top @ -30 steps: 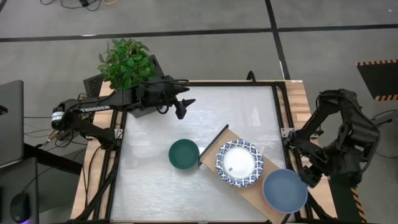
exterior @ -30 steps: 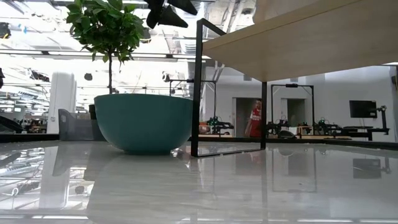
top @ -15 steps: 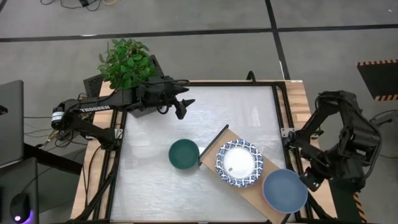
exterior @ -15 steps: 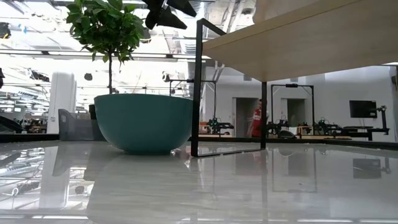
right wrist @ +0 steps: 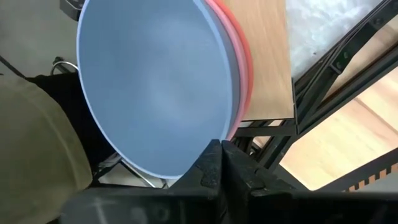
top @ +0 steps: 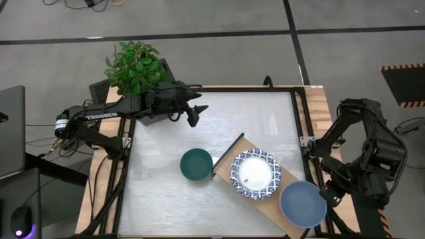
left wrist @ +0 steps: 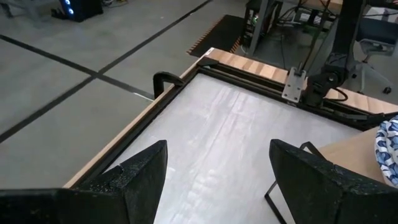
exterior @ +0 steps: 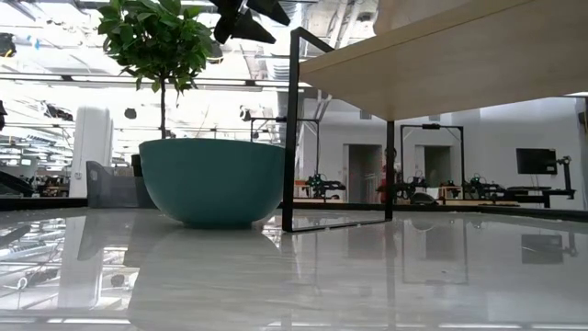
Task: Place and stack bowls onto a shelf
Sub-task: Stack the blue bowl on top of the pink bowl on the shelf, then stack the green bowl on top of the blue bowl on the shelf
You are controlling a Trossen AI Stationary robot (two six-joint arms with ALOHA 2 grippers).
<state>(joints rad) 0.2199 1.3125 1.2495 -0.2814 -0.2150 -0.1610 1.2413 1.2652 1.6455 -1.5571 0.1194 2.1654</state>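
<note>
Landmark: shelf [top: 265, 196], light-wood board with dark edge, set diagonally on the white tabletop [top: 166, 139] toward its right front corner.

Right gripper [right wrist: 219, 163] off the shelf's outer end, past the table edge; fingers pressed together, nothing visibly pinched. Fingertips right at the rim of the slate-blue bowl [top: 303, 204], contact not resolvable.

Slate-blue bowl on the shelf's outer end, overhanging it. Nested in a pink bowl [right wrist: 244, 68] underneath: only a pink rim sliver visible in the right wrist view.

White bowl with blue patterned rim [top: 255, 174] at mid-shelf, upright, just beside the slate-blue bowl.

Dark green bowl [top: 196, 164] off the shelf, on the tabletop just beside the shelf's inner end. Low view: next to the shelf's thin dark leg [exterior: 288, 129], apart from it.

Left gripper [top: 196, 113] well away from the shelf, hovering near the far-left table corner by the potted plant [top: 134, 66]; jaws spread wide, holding nothing.
</note>
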